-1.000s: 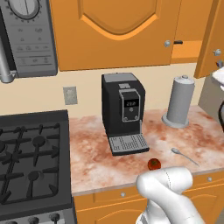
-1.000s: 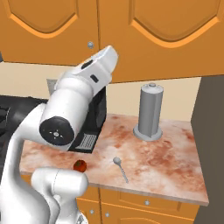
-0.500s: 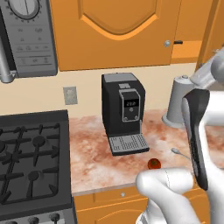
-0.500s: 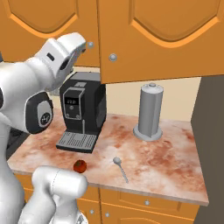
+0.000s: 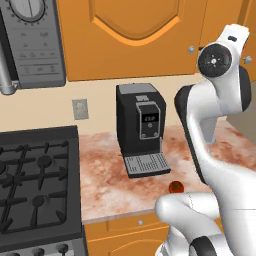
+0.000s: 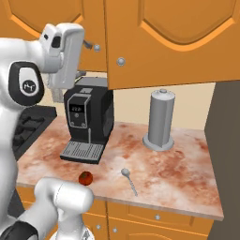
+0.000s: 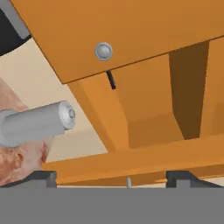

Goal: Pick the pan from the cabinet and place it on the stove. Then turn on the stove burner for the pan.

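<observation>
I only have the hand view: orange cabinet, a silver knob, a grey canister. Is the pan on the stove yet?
Observer: No. In the left base view the stove has bare grates, with no pan on them.
Operator: What is on the counter below the arm?
Observer: A black coffee machine stands against the wall, to the right of the stove.
Operator: How high is the hand compared with that?
Observer: The right base view shows the gripper raised above the coffee machine's top, at the level of the lower edge of the cabinet.
</observation>
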Available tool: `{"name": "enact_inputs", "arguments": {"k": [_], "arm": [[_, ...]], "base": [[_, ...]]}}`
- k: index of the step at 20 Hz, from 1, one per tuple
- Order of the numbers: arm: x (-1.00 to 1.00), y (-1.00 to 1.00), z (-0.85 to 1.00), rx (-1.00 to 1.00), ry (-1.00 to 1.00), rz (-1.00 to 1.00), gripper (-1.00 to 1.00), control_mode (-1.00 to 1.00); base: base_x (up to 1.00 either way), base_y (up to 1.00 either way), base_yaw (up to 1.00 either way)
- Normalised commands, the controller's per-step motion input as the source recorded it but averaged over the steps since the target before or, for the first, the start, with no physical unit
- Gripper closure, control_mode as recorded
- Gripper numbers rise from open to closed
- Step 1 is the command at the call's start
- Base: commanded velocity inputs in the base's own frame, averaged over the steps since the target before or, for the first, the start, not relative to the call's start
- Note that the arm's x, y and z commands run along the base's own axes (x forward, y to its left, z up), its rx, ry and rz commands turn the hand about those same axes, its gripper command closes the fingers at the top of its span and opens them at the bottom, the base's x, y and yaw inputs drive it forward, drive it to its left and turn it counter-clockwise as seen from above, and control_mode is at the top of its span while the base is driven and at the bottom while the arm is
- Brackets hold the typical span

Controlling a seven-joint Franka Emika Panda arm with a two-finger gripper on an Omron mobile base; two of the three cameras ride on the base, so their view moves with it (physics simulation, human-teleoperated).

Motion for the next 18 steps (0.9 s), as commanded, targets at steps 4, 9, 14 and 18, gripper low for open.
{"name": "enact_inputs", "arguments": {"k": [4, 9, 14, 18], "arm": [[0.5, -0.24, -0.08, -0.15, 0.27, -0.14, -1.0, -1.0], [0.43, -0.26, -0.11, -0.12, 0.24, -0.11, -1.0, -1.0], [0.3, -0.28, -0.13, -0.09, 0.19, -0.08, -1.0, -1.0], [0.07, -0.32, -0.11, -0.06, 0.16, -0.08, -1.0, -1.0]], "base": [[0.0, 0.0, 0.0], [0.0, 0.0, 0.0], [0.0, 0.0, 0.0], [0.0, 0.0, 0.0]]}}
